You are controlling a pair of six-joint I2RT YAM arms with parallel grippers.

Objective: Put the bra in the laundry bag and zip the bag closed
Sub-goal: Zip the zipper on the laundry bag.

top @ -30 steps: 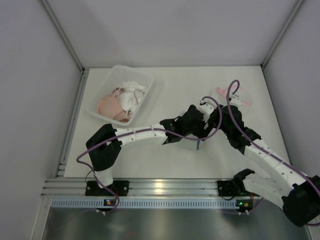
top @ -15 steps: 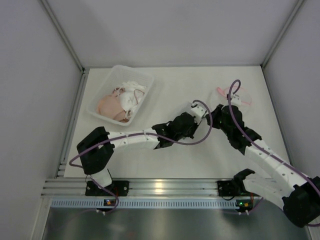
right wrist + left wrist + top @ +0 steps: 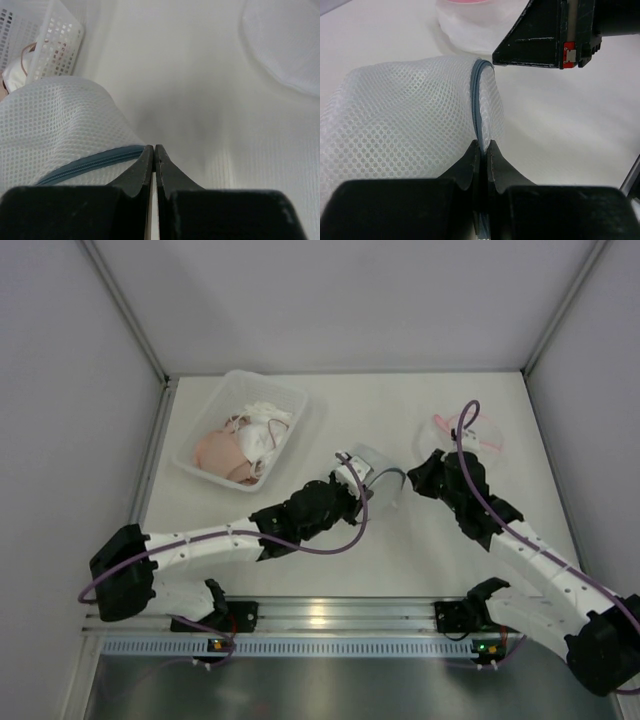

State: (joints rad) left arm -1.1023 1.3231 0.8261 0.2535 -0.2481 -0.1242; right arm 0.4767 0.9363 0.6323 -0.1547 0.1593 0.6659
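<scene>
Centrally, your left gripper (image 3: 481,148) is pinching the blue zipper (image 3: 475,95) edge of the white mesh laundry bag (image 3: 385,480), with its jaws pressed together on the seam. Your right gripper (image 3: 154,149) is meeting the same zipper line from the opposite side, its jaws likewise closing on the mesh, and the bag is spanning between the two. The bra (image 3: 215,452) is lying in the white perforated basket (image 3: 292,428) at the far left of the worktop (image 3: 400,405), well apart from the bag.
</scene>
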